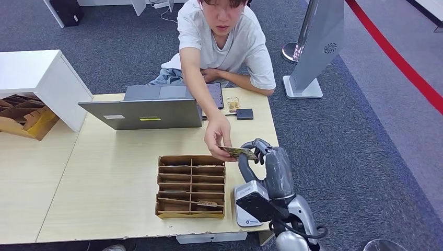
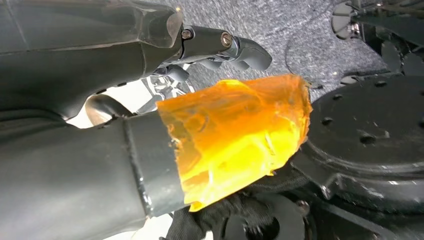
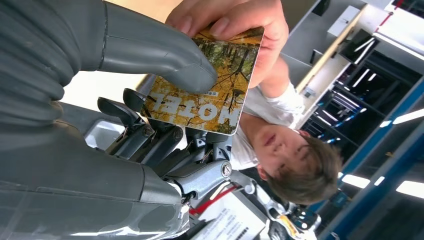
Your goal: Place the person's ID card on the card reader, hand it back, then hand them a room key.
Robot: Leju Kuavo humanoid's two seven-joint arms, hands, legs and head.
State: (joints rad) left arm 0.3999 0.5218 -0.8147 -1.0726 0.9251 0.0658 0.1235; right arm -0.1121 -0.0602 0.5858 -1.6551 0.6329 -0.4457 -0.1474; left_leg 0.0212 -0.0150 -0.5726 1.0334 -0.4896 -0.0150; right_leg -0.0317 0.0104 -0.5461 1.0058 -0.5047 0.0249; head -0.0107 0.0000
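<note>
- Nearest the robot, at three o'clock over the table, the room key is pinched by the right hand.
- Just beyond, it is also grasped by the person's hand.
- At twelve o'clock, a laptop is seen.
- The left hand holds nothing.

The right hand has a grey ribbed cover, a thick smooth grey thumb and darker fingers hinged with silver screws; behind it the silver arm carries black cables and a white labelled box. The left hand is dark grey, its thumb tip wrapped in translucent orange film.
</note>
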